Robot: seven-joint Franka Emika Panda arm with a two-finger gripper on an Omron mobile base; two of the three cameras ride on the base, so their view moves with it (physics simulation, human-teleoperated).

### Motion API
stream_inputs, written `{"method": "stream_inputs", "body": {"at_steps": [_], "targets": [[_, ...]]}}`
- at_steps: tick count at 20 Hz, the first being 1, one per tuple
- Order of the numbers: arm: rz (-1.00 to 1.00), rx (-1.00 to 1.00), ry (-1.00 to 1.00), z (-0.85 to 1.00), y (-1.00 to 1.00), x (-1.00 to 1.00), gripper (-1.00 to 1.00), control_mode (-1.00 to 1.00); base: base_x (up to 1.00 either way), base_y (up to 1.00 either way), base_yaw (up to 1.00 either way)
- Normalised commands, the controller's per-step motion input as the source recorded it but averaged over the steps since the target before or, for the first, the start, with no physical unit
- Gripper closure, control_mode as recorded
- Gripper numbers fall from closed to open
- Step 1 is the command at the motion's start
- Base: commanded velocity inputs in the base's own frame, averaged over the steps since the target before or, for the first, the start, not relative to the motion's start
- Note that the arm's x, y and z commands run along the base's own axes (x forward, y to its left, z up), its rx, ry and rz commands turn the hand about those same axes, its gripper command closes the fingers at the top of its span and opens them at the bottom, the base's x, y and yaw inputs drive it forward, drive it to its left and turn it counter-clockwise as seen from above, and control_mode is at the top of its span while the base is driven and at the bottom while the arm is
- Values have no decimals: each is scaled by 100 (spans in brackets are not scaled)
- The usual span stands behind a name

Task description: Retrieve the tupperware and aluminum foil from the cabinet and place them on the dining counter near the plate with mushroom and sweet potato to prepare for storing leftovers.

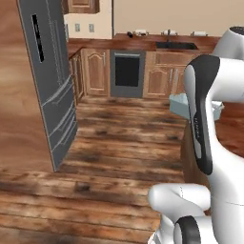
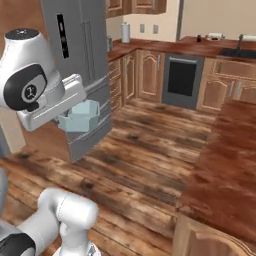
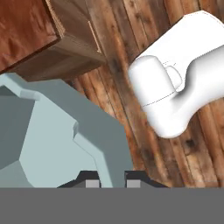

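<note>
gripper (image 3: 112, 183) clamped on tupperware (image 3: 52, 135) rim, above floor (image 1: 119, 143)

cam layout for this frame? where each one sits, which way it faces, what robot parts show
Left base view: behind-left of the arm, facing the fridge and far oven; arm at right hides most of the tupperware.
Right base view: behind-right, same fridge, oven, tupperware; arm at left, dining counter at right.
Hand view: on the hand, looking down at the floor; claw shut on the tupperware rim.
</note>
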Motion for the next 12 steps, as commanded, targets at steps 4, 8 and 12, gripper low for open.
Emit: {"method": "stream_inputs", "body": {"at_steps": [4,8,12], "targets": [[0,0,0,0,0,0,100,100,100,94,-34],[0,0,0,0,0,0,100,100,100,58,-35],[0,0,0,0,0,0,100,100,100,47,-34]]}}
